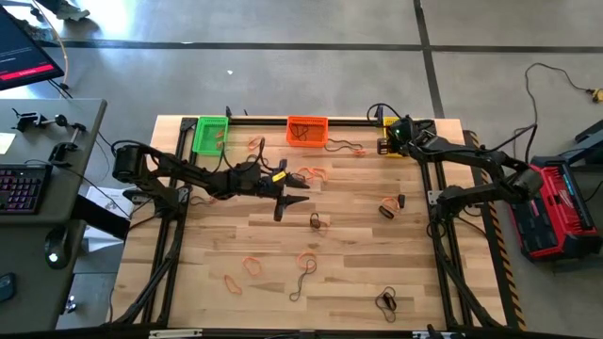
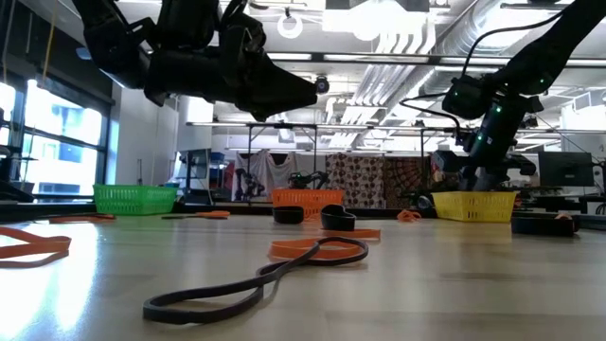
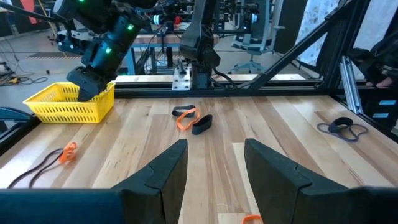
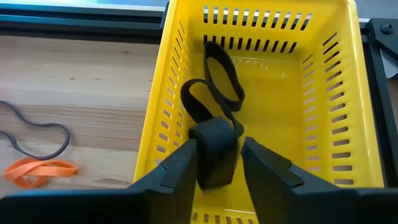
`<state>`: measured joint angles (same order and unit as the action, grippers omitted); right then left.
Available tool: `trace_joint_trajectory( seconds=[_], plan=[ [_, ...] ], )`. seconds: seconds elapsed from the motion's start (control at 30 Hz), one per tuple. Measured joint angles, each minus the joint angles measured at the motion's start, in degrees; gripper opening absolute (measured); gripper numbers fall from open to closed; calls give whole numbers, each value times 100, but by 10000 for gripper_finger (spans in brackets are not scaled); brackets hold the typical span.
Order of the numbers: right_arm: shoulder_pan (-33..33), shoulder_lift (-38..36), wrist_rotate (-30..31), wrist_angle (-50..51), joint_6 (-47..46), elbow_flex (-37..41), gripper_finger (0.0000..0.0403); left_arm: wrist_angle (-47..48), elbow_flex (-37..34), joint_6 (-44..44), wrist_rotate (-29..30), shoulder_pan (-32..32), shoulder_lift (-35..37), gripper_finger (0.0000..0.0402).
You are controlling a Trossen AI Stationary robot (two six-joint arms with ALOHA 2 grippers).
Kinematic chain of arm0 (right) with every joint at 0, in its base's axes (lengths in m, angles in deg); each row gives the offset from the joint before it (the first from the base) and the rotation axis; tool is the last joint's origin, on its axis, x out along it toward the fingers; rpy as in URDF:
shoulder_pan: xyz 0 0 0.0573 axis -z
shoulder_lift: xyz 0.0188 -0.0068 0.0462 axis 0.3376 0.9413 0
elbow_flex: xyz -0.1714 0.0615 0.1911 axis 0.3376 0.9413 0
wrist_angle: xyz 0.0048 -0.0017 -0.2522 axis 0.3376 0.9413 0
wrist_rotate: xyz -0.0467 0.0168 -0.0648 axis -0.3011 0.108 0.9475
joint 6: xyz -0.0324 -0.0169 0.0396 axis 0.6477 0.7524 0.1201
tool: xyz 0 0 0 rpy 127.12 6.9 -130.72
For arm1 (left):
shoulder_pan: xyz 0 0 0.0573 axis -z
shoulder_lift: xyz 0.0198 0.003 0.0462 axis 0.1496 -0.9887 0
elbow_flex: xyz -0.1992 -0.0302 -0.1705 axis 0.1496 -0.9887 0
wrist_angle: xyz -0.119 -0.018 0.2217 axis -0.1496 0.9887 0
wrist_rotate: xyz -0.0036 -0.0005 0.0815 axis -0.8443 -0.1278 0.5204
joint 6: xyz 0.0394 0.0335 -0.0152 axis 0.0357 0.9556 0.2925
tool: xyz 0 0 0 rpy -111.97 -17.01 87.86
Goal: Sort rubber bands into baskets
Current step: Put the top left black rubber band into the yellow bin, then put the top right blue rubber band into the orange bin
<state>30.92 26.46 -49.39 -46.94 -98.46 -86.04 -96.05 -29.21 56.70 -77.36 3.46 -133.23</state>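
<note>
Green [image 1: 210, 134], orange [image 1: 307, 130] and yellow [image 4: 348, 93] mesh baskets stand along the table's far edge. My right gripper [image 4: 217, 163] reaches down into the yellow basket, shut on a wide black rubber band [image 4: 214, 93]. My left gripper [image 1: 290, 192] hovers open and empty above the table's middle, its fingers [image 3: 168, 168] pointing toward the right side. Orange bands [image 1: 314, 174], [image 1: 252, 266] and dark bands [image 1: 316, 221], [image 1: 386, 301] lie flat and scattered on the wood. My right gripper pinches a bunched fold of the black band [image 4: 216, 149] between its two fingers, and the fold fills the gap between them. The fingers come from above, pointing down into the basket. The band's loops [image 4: 221, 78] trail from the fold onto the basket's floor.
An orange and a black band [image 3: 193, 120] lie near the right arm's base. A thin dark loop with an orange band [image 4: 37, 155] lies just outside the yellow basket. A black frame rail [image 1: 358, 120] runs behind the baskets. Bare wood lies near the front centre.
</note>
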Motion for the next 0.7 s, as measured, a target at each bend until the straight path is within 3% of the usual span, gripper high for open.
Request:
trace_joint_trajectory(
  seconds=[0.23, 0.5, 0.7],
  plan=[
    [0, 0, -59, 162, 14, -123, 161, 0, 0, 0, 0, 0, 0, 152],
    [-61, -9, -85, 741, 399, -758, 161, 124, 0, -2, 0, 0, 45, 152],
    [-440, -279, -415, 351, 764, -815, 147, 574, 0, 150, 1, -9, 334, 152]
  ],
)
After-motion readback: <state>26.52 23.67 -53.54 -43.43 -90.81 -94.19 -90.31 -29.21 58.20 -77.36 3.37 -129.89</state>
